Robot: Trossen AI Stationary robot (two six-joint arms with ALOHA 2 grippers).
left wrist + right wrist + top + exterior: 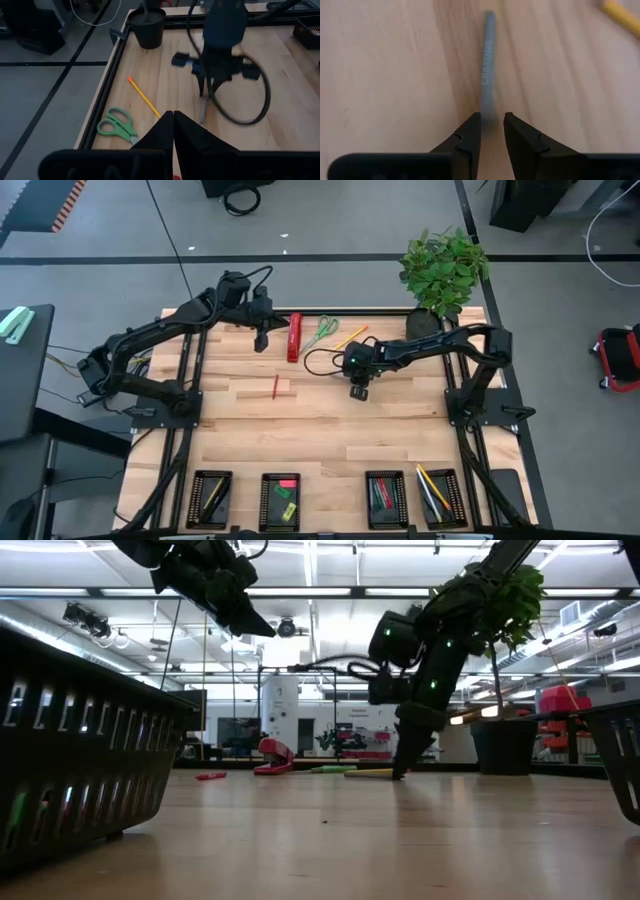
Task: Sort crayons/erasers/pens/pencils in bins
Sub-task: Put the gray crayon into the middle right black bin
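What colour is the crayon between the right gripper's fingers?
Grey, with pale lettering along it: the crayon shows best in the right wrist view.

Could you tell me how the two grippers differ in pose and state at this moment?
The left gripper is raised above the table near the red tool, while the right gripper is lowered to the wood. The left gripper's fingers are shut on nothing, while the right gripper's fingers stand apart around the end of a grey crayon. Both are dark two-finger grippers at the far side of the table.
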